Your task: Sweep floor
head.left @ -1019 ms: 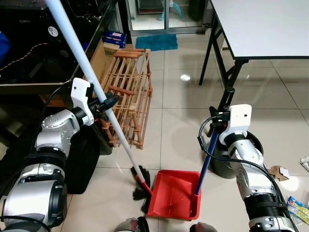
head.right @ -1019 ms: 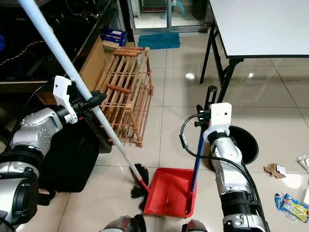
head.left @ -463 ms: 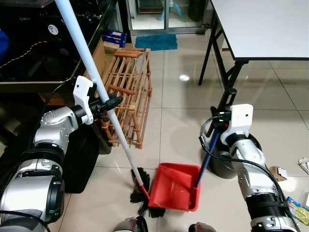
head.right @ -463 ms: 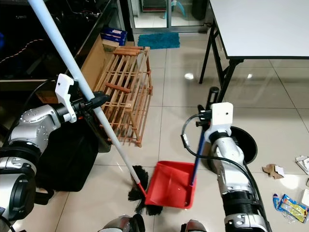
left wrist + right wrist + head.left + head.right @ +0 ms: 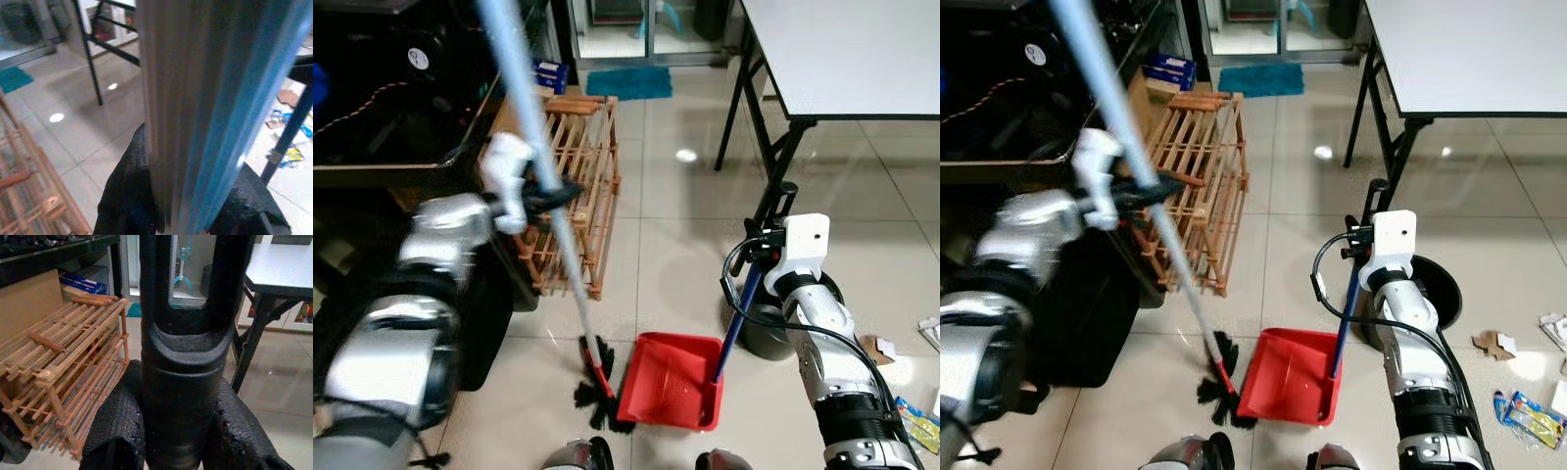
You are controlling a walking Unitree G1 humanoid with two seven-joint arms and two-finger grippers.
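Left arm: blurred, raised at the left of the scene, in front of the dark bench.
Left gripper: my fingers are clamped on the broom's pale blue pole — in the left wrist view the black pads press both sides of it.
Broom: pole slants from the far left down toward the near centre; black bristles sit on the tile floor.
Wooden rack: slatted, just behind the pole, standing on the floor against the bench.
Dustpan: red, flat on the floor, its open edge touching the bristles on its left.
Dustpan handle: blue rod rising from the pan's right rear corner, tilted right.
Right gripper: closed around the black forked top of that handle — pads tight on either side.
Black round bin: on the floor behind my right forearm.
Table: white top, black legs, far right.
Litter: wrappers and card scraps on the tiles, near right.
Teal mat: far, by the doorway.
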